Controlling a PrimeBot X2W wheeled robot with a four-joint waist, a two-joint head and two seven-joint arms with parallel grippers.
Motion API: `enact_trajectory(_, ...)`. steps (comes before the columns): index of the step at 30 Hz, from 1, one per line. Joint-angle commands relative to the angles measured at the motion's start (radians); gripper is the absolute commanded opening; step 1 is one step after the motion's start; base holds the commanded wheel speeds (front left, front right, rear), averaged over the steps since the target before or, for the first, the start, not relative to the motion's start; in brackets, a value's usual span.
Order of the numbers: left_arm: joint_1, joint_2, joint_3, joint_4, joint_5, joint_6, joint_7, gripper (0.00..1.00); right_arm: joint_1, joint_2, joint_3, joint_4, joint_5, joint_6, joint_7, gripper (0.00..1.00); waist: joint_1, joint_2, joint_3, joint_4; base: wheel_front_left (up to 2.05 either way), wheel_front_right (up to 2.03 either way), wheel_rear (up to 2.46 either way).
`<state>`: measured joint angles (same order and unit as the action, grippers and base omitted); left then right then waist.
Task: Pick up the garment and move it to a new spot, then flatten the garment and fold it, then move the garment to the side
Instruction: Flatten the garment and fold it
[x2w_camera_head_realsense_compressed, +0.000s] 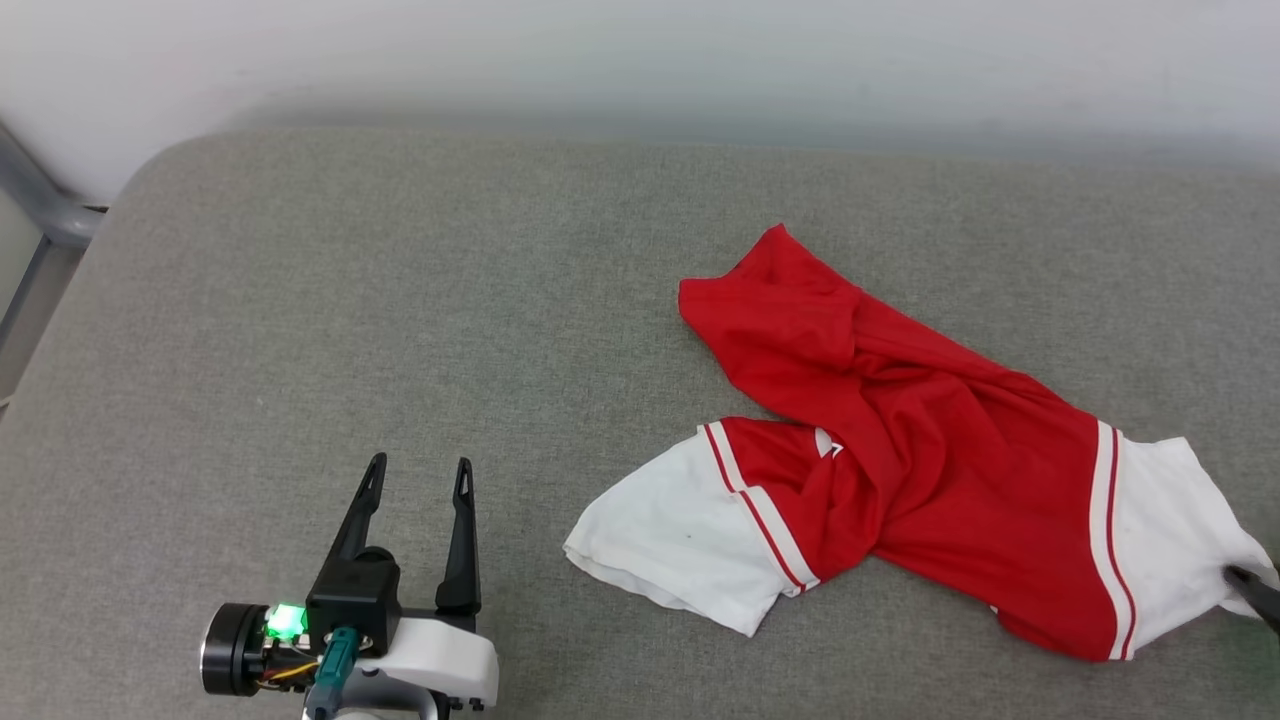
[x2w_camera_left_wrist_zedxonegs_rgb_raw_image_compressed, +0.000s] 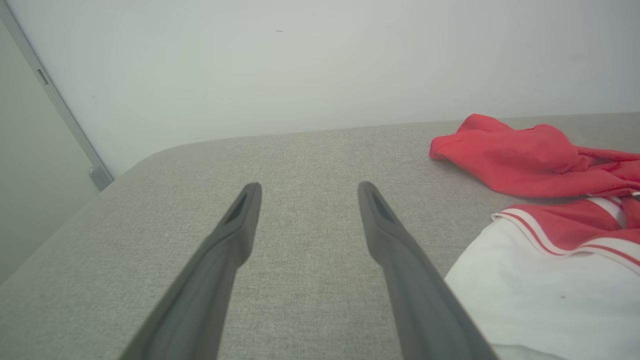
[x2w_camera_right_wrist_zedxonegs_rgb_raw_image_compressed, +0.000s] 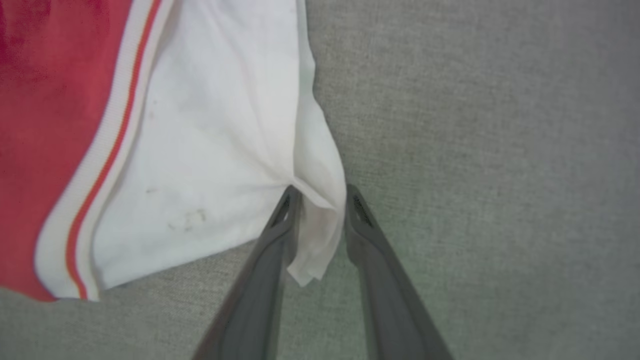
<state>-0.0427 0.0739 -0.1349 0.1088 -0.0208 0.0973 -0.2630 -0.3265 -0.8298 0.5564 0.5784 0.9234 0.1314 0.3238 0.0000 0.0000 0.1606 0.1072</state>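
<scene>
There's the right gripper (x2w_camera_right_wrist_zedxonegs_rgb_raw_image_compressed: 320, 192) at one end of the garment (x2w_camera_head_realsense_compressed: 900, 440), its two dark fingers parting around the loose corner of a white sleeve (x2w_camera_right_wrist_zedxonegs_rgb_raw_image_compressed: 215, 150); the jaws are opening, so I read that as letting go; from that hand the red body of the shirt trails away in a twisted, crumpled band across the grey cushion (x2w_camera_head_realsense_compressed: 400, 300); the other white sleeve (x2w_camera_head_realsense_compressed: 670, 530) lies at the opposite end, nearer the left gripper (x2w_camera_head_realsense_compressed: 420, 465); that one hovers with its jaws wide apart and nothing between them, the cloth just off to its inner side and not touching; no lift now: the right gripper is releasing the corner, leaving the shirt lying on the cushion.
</scene>
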Motion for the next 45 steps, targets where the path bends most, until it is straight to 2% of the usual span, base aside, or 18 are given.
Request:
enact_trajectory(1, 0.015, 0.004, 0.002, 0.0, 0.005, 0.001, -0.003, 1.0, -0.005, 0.015, -0.015, -0.002, -0.013, -0.001, -0.037, 1.0, 0.0, 0.0, -0.012, -0.007, 0.0, 0.0, 0.0)
enact_trajectory(6, 0.019, 0.019, 0.004, -0.004, 0.011, -0.006, -0.003, 1.0, -0.016, 0.026, -0.062, -0.043, -0.11, -0.001, -0.196, 1.0, 0.0, 0.0, -0.045, -0.023, 0.0, 0.0, 0.0)
enact_trajectory(7, 0.014, 0.03, 0.004, -0.006, 0.012, -0.009, -0.003, 1.0, -0.016, 0.033, -0.105, -0.067, -0.156, -0.001, -0.258, 1.0, 0.0, 0.0, -0.055, -0.032, 0.0, 0.0, 0.0)
enact_trajectory(11, -0.016, 0.058, 0.0, -0.016, 0.016, -0.033, -0.003, 1.0, 0.021, 0.086, -0.203, -0.128, -0.26, -0.001, -0.341, 1.0, 0.0, 0.0, -0.07, -0.048, 0.0, 0.0, 0.0)
enact_trajectory(15, -0.068, 0.101, -0.006, -0.02, 0.002, -0.089, -0.003, 1.0, 0.083, 0.167, -0.31, -0.209, -0.363, -0.001, -0.373, 1.0, 0.0, 0.0, -0.083, -0.056, 0.0, 0.0, 0.0)
enact_trajectory(20, -0.175, 0.157, -0.028, 0.008, -0.037, -0.184, 0.016, 1.0, 0.185, 0.273, -0.42, -0.341, -0.481, -0.001, -0.338, 1.0, 0.0, 0.0, -0.091, -0.061, 0.0, 0.0, 0.0)
enact_trajectory(25, -0.284, 0.233, -0.109, 0.017, -0.091, -0.222, 0.147, 1.0, 0.278, 0.355, -0.479, -0.48, -0.562, -0.001, -0.273, 1.0, 0.0, 0.0, -0.09, -0.072, 0.0, 0.0, 0.0)
enact_trajectory(29, -0.355, 0.301, -0.235, 0.015, -0.22, -0.226, 0.303, 1.0, 0.33, 0.395, -0.504, -0.556, -0.587, -0.001, -0.225, 1.0, 0.0, 0.0, -0.087, -0.084, 0.0, 0.0, 0.0)
enact_trajectory(36, -0.476, 0.43, -0.458, 0.007, -0.486, -0.226, 0.617, 1.0, 0.366, 0.422, -0.508, -0.614, -0.6, -0.001, -0.165, 1.0, 0.0, 0.0, -0.075, -0.098, 0.0, 0.0, 0.0)
enact_trajectory(40, -0.547, 0.481, -0.572, 0.005, -0.621, -0.226, 0.801, 1.0, 0.36, 0.428, -0.505, -0.631, -0.604, -0.001, -0.147, 1.0, 0.0, 0.0, -0.061, -0.106, 0.0, 0.0, 0.0)
enact_trajectory(45, -0.617, 0.514, -0.69, 0.035, -0.736, -0.227, 0.932, 1.0, 0.335, 0.432, -0.494, -0.639, -0.607, -0.001, -0.134, 1.0, 0.0, 0.0, -0.037, -0.12, 0.0, 0.0, 0.0)
